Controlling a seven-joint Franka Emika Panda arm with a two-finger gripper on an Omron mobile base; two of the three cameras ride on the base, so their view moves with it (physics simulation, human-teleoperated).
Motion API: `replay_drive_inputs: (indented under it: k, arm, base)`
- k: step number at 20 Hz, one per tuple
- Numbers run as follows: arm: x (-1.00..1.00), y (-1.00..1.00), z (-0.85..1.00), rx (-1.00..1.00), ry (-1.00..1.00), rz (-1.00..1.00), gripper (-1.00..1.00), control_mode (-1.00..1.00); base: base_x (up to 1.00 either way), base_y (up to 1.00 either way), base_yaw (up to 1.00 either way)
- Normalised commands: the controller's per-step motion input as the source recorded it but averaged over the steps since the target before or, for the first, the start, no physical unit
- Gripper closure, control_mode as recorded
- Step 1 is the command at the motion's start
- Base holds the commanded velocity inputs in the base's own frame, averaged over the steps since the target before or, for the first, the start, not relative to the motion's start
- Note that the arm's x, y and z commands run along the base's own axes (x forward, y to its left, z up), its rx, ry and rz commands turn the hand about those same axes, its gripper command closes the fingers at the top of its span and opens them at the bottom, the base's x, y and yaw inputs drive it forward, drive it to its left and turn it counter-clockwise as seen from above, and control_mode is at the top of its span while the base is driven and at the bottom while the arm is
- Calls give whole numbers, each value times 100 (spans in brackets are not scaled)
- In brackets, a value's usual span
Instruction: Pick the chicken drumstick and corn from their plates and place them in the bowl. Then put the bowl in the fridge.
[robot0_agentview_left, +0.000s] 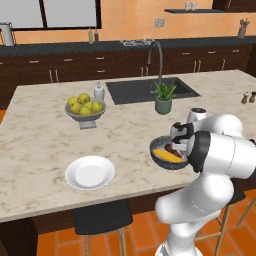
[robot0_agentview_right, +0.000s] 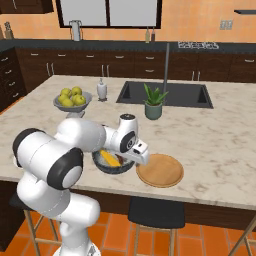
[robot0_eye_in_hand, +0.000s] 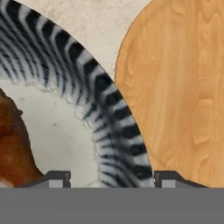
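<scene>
2 plates sit emptied on the marble island: at left the white plate (robot0_agentview_left: 90, 172), at far right the wooden plate (robot0_agentview_right: 160, 170). Between them the bowl (robot0_agentview_left: 167, 156) already holds the corn (robot0_agentview_left: 167, 155) and the chicken drumstick (robot0_agentview_left: 172, 149), apparently gathered for 1 trip to the fridge. The gripper (robot0_eye_in_hand: 111, 179) straddles the bowl's rim beside the wooden plate, 1 finger (robot0_eye_in_hand: 57, 178) inside, 1 outside, jaws part-open and not yet pinching, seemingly to grasp the wall.
</scene>
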Motion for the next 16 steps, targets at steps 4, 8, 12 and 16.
replay_drive_inputs:
  k: [4, 8, 12, 16]
  arm:
    - [0, 3, -7, 3, 0, -3, 100, -100]
    - [0, 1, -1, 13, 0, -2, 100, -100]
    - [-14, 0, 41, 13, -1, 0, 100, -100]
    - [-41, 0, 96, 4, 0, -2, 100, -100]
  base:
    - [0, 0, 0]
    - [0, 0, 0]
    - [0, 0, 0]
    - [0, 0, 0]
